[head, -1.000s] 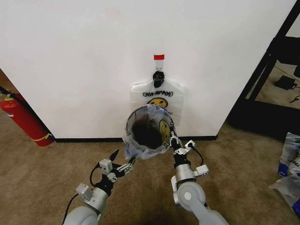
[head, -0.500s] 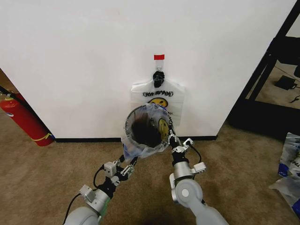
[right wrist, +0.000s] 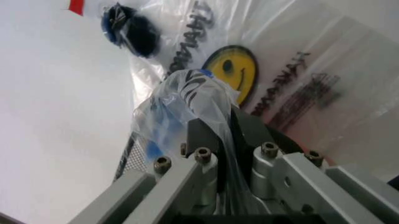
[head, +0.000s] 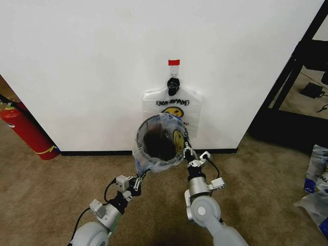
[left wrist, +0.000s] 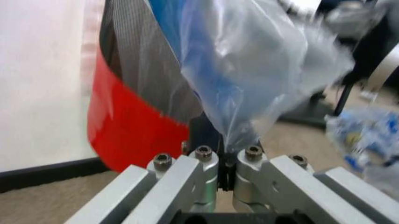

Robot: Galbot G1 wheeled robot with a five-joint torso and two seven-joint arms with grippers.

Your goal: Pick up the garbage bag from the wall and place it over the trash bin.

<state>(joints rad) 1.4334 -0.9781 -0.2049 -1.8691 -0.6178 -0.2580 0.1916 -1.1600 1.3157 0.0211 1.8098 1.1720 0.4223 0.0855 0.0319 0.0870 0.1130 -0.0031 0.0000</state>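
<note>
Both clamped on the garbage bag (head: 154, 163) draped over the trash bin (head: 158, 146): left gripper (head: 139, 177), right gripper (head: 186, 153).

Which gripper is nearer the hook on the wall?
Right. The right gripper grips the garbage bag at the bin's rim just below the hook; the left gripper holds the bag's lower left edge, farther away.
</note>
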